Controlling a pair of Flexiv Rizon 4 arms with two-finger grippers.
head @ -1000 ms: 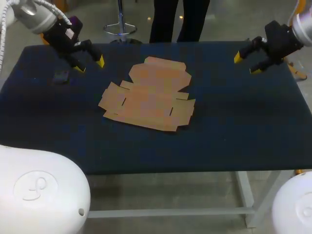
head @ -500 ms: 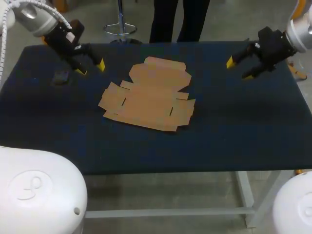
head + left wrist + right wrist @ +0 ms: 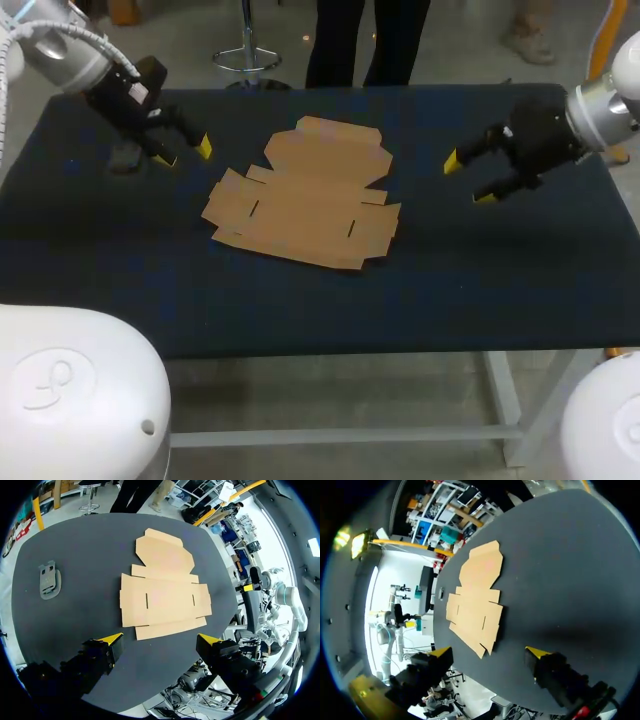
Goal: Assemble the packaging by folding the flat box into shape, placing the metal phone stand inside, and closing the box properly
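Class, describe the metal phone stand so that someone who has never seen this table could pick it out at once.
Start at the dark table and find the flat cardboard box in its middle. On the box's left, near the left pincer, lies the phone stand. It is the only small grey thing there, far smaller than the tan cardboard.

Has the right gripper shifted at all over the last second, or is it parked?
Yes. The right gripper has come in from the far right corner of the table toward the flat box, which has not moved.
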